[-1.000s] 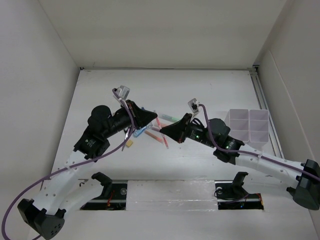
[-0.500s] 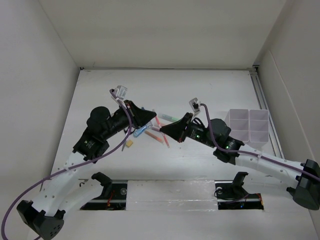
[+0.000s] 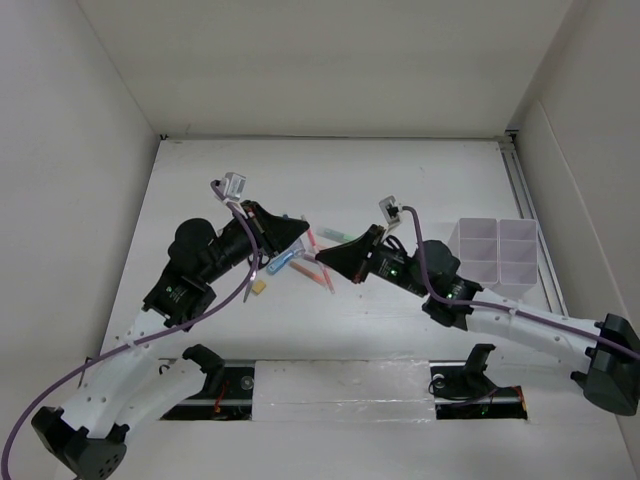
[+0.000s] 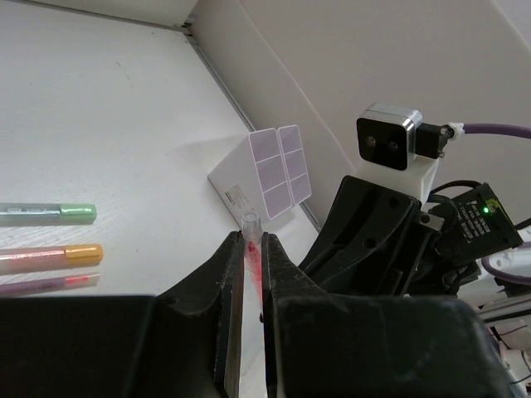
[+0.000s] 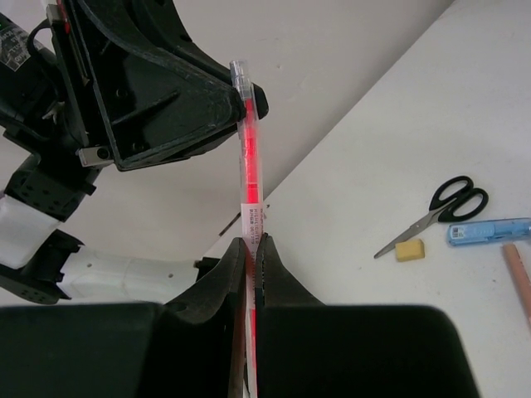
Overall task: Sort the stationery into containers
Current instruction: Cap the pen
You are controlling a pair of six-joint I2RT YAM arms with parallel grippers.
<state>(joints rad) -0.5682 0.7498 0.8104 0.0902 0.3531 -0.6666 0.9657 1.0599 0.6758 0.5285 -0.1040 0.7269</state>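
Note:
A thin orange-red pen [image 3: 312, 246] hangs above the table between my two grippers. My left gripper [image 3: 302, 234] is shut on its clear-capped end [image 4: 251, 228]. My right gripper [image 3: 323, 262] is shut on its middle, by the label. In the right wrist view the pen runs up from my right gripper [image 5: 253, 245] to the left fingertips [image 5: 249, 98]. The divided white organiser [image 3: 495, 255] stands at the right and also shows in the left wrist view [image 4: 265, 170]. On the table lie the scissors [image 5: 440, 207], the yellow eraser [image 5: 409, 249] and a blue-capped item [image 5: 489, 230].
A green marker [image 4: 50, 214], an orange marker [image 4: 54, 255] and a pinkish one [image 4: 50, 284] lie side by side under the grippers. More pens [image 3: 318, 278] lie below them in the top view. White walls enclose the table on three sides.
The left arm has shifted slightly left and the right gripper has edged left with it. Both grippers stay on the pen.

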